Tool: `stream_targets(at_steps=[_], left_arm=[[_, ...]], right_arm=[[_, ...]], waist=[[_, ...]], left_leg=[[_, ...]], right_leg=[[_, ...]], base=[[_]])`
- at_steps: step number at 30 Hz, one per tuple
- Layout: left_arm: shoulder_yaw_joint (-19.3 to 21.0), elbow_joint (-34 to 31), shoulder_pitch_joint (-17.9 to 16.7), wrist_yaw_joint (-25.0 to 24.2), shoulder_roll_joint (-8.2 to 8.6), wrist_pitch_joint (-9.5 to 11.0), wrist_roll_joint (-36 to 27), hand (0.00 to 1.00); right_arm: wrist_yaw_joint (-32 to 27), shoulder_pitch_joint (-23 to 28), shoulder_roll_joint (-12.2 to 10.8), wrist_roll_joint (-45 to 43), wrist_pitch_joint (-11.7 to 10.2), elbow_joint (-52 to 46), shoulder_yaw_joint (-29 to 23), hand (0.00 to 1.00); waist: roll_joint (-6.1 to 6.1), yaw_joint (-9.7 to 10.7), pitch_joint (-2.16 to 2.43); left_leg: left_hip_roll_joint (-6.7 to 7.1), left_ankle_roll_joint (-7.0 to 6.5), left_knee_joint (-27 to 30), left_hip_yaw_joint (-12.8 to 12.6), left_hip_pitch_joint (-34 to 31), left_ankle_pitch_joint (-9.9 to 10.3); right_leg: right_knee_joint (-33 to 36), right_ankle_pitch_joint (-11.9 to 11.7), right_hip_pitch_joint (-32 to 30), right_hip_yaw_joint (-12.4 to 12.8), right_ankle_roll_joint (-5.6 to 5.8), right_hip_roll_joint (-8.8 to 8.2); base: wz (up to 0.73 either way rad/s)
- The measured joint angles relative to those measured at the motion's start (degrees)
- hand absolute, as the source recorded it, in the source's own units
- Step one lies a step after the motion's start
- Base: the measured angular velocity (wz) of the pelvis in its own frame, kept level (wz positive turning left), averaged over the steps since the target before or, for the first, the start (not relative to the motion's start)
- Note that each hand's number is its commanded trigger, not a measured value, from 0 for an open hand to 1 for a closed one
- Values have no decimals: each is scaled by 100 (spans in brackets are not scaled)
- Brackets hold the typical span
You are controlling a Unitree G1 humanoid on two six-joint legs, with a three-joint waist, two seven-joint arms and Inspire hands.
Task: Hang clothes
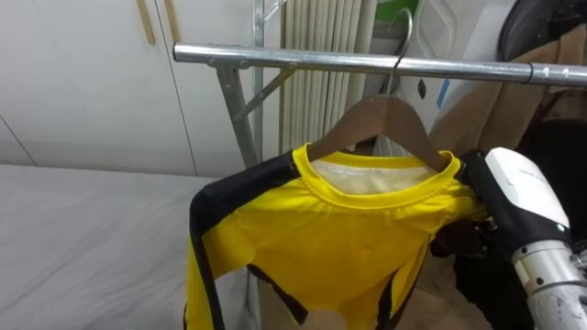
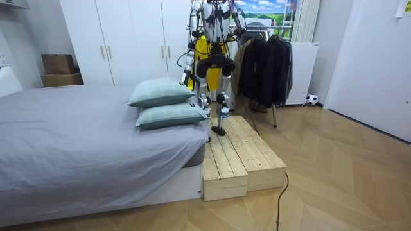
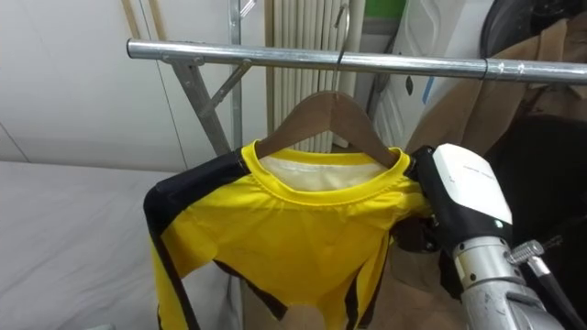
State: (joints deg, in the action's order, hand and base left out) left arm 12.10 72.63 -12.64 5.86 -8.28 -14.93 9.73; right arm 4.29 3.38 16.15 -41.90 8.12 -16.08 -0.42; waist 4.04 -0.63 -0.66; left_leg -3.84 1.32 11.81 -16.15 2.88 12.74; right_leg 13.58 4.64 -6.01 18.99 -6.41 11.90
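A yellow shirt (image 1: 348, 238) with black trim hangs on a wooden hanger (image 1: 385, 119). The hanger's metal hook (image 1: 402, 41) stands up in front of the silver rail (image 1: 303, 60) of the clothes rack. My right hand (image 1: 518, 188) comes in from the right and reaches the shirt's right shoulder beside the collar; its fingers are hidden behind the cloth. In the room view I stand on a wooden platform (image 2: 241, 151) facing the rack, with the yellow shirt (image 2: 202, 45) before me. My left hand (image 2: 190, 79) hangs low at my side, too small to read.
Dark coats (image 2: 263, 64) hang further along the rail on my right. White wardrobe doors (image 1: 83, 82) stand to the left, a radiator (image 1: 321, 82) behind the rack. A grey bed (image 2: 77, 135) with two pillows (image 2: 164, 102) lies to my left.
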Motion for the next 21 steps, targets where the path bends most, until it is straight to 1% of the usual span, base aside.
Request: stream_targets(at_steps=[4,5,8,9,11,13,15,16,17,19,21], left_arm=[[11,-77,-37,0,0,1,0,0],[35,-77,-35,5,-2,1,0,0],[133,-77,-29,26,-3,14,10,0],[133,-77,-34,26,-3,19,16,0],[166,-77,-49,26,-2,35,112,0],[188,-103,-71,26,-3,42,125,0],[235,-108,-77,26,-18,71,125,0],[238,-108,-80,26,-35,105,125,0],[237,-108,-83,26,-41,121,125,0],[232,-108,-82,26,-44,144,123,0],[224,-108,-86,26,-44,173,123,0]], right_arm=[[-22,0,9,159,-69,52,-94,100],[-63,-12,42,258,-123,141,-125,100],[-63,-72,163,512,-125,306,-239,100],[-63,-125,181,570,-128,363,-273,100],[-63,-410,200,681,-105,608,-464,100],[-64,-539,213,693,-94,655,-566,100],[-66,-659,258,789,-92,658,-586,100],[-69,-724,277,804,-92,662,-580,100],[-69,-778,293,803,-92,692,-575,100],[-69,-822,328,803,-92,751,-575,100],[-69,-878,351,804,-96,855,-567,100]], waist=[[5,0,0],[15,0,-2],[50,-5,-14],[54,-3,-16],[73,-1,-16],[89,-3,-15],[136,-2,-25],[174,-11,-40],[202,-34,-43],[227,-96,-28],[240,-132,-28]], left_leg=[[0,0,0,42,1,0],[0,1,0,48,12,-1],[0,1,-7,54,32,-1],[1,1,-7,59,34,-1],[2,1,-8,65,53,-1],[3,2,-8,83,56,-1],[5,6,-8,116,50,-4],[6,13,-8,144,57,-8],[6,13,-7,175,77,-8],[15,13,-7,243,83,-8],[19,12,-7,246,91,-8]], right_leg=[[-1,-10,7,-11,-17,-1],[0,-10,-1,-15,-17,-1],[1,4,-3,-21,4,0],[1,4,-1,-19,4,1],[3,3,16,-11,3,2],[4,-5,27,-15,-10,1],[11,3,50,-19,4,2],[9,-3,63,-20,-6,5],[0,-15,89,-20,-27,7],[-3,-16,100,-20,-29,6],[-5,-21,110,-20,-37,4]], base=[[0],[0],[0],[0],[0],[0],[0],[0],[0],[0],[0]])
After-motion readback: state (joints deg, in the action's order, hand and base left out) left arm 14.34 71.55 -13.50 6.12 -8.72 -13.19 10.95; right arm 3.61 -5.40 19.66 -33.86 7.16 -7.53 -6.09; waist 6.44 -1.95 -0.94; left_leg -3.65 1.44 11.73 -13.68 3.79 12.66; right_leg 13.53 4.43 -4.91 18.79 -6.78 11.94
